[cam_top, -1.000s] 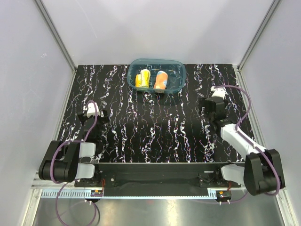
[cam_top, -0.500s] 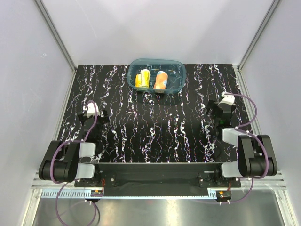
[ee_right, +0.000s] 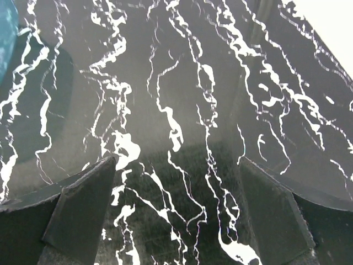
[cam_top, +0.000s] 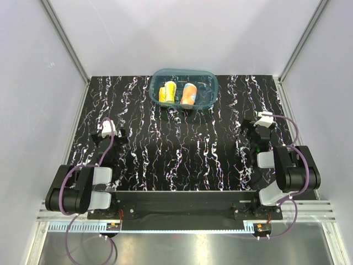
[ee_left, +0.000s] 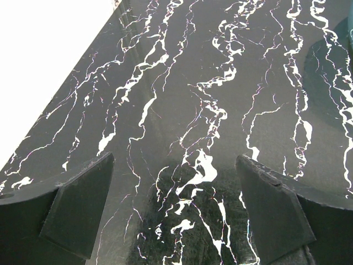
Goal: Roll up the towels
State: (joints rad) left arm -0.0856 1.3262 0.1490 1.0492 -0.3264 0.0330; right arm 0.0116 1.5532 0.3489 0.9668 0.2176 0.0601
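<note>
Both towels sit in the teal tub [cam_top: 211,87] at the far middle of the table [cam_top: 165,149], well apart from either arm. The yellow towel [cam_top: 167,93] is on the left and the orange towel [cam_top: 189,94] on the right, side by side and close together. Each looks like a compact roll, so you can judge the rolling as done or nearly done.

The left gripper [ee_left: 175,204] has its fingers spread wide with nothing between them, hanging over bare table near the left side. The right gripper [ee_right: 176,207] is spread just as wide and also empty, over bare table near the right side.

Your main risk is going back in. Wide fingers reaching into the tub could catch its rim and drag or tip it, since it looks light. A finger pushed between the rolls could snag a loose edge and unwind one. The cloth is soft, so a roll may also slacken by itself; from above you cannot tell how tightly either is wound.

Nothing else is visible in the tub.
</note>
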